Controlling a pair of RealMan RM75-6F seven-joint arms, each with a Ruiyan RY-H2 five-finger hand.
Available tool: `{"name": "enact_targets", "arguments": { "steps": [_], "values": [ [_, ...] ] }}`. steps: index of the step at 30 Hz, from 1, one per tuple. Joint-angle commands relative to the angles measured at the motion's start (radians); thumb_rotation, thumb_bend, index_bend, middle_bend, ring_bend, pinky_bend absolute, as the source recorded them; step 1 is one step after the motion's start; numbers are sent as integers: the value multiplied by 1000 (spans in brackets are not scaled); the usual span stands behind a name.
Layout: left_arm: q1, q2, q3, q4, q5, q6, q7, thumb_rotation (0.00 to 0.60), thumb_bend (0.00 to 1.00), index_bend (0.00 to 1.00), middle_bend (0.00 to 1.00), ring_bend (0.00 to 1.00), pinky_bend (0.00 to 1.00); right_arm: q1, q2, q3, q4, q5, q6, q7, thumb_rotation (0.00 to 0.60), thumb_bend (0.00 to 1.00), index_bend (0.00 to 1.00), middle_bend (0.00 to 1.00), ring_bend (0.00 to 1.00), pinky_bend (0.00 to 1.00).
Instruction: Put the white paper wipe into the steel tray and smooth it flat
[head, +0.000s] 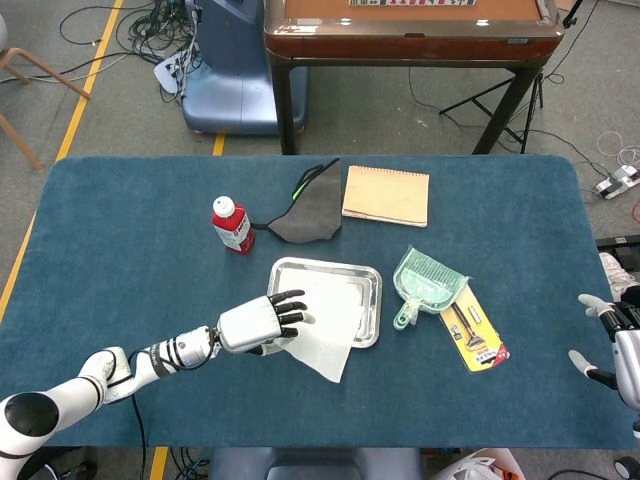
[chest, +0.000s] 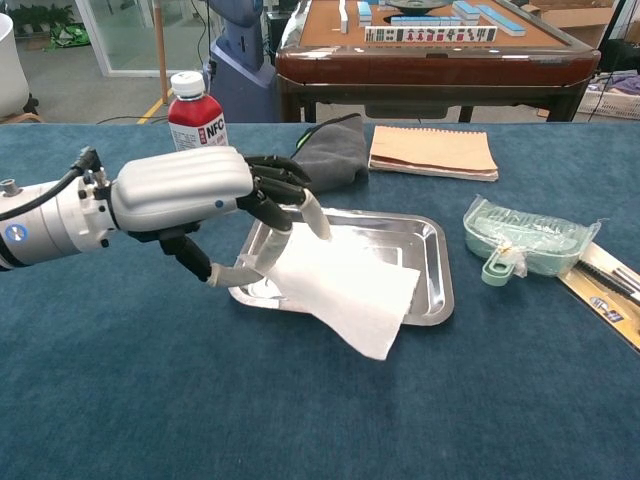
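Wipe handling: white paper wipe judged very light, limp, prone to sliding on steel and creasing or tearing if dragged; best pressed with flat fingers near its middle, or pinched at the overhanging corner to lift it back in.
Wipe look: thin white sheet, roughly square, faint folds; lies skewed.
Wipe place: lower centre of the head view; upper part rests inside the shiny rectangular steel tray, lower corner hangs over the tray's near rim onto the blue cloth-covered bench.
Tray look: shallow, rounded corners, far right part bare.
Left hand: left hand, white shell with black fingers, fingers spread and laid on the wipe's left edge; chest view shows fingers reaching over the sheet, thumb under or beside its edge, cannot tell which.
Right hand: right hand at the right frame edge, well apart from the tray, fingers apart, holding nothing.
Progress: wipe partly in, not flat yet.
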Motion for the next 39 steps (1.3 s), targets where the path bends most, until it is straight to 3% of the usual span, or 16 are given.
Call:
{"name": "enact_targets", "arguments": {
  "steps": [1,13,16,21,24,26,30,35,39],
  "values": [
    [-8,-8,3,5,-8,-25,0,600,353,378,269,210,94,1,-1,0,0,0,-1,0,600,70,275,386,284,344],
    [-7,-12,-8,60,-87,-110,-20,600,321,296,240,211,94,-2,-1,-1,4,-3,0,6,600,69,275,386,284,344],
    [-5,-4,-7,55,-97,-120,-11,600,274,232,217,207,95,-1,-2,-1,4,-5,-1,7,600,70,275,386,284,344],
    [10,15,-25,28,-141,-151,48,600,210,116,166,177,94,-1,-2,-1,4,-6,-1,8,600,69,275,386,284,344],
    [26,40,-42,-17,-178,-169,83,600,202,116,163,194,97,-1,-2,0,7,-7,0,12,600,69,275,386,284,344],
    [38,74,-49,-74,-196,-170,101,600,202,132,189,260,129,0,-3,1,10,-6,-2,15,600,69,275,386,284,344],
    [54,143,-55,-194,-211,-163,135,600,202,184,395,477,355,7,-9,1,20,-3,-16,23,600,70,275,386,285,344],
    [37,232,-45,-361,-213,-217,127,600,253,205,725,750,758,16,-15,3,27,-1,-28,26,600,70,275,386,284,344],
    [5,292,-27,-490,-198,-288,118,600,351,201,898,917,924,21,-18,3,29,0,-39,24,600,69,275,386,284,344]
  ]
}}
